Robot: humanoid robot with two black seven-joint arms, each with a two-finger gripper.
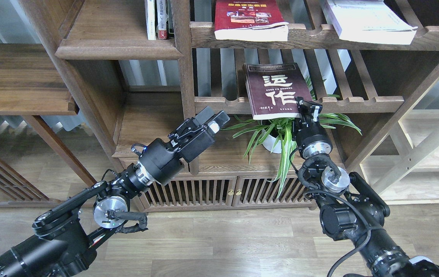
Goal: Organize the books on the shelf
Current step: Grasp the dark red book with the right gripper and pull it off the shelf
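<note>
A maroon book (275, 90) with big white Chinese characters lies flat on the middle slatted rack (358, 103), overhanging its front rail. My right gripper (308, 107) reaches up from below and is closed on the book's lower right corner. My left gripper (215, 118) is open and empty, in the air left of the book, in front of the upright post. A red book with a yellow title (250, 17) and a thick white book (369, 19) lie on the upper slatted rack. The solid dark-brown shelf (115, 49) at upper left holds a few upright books (158, 19).
A potted spider plant (281, 136) stands under the maroon book, right by my right wrist. A vertical post (183, 77) divides the bookcase. A low cabinet with slatted doors (212, 192) sits below. Pale light-wood shelving (427, 154) is at the right.
</note>
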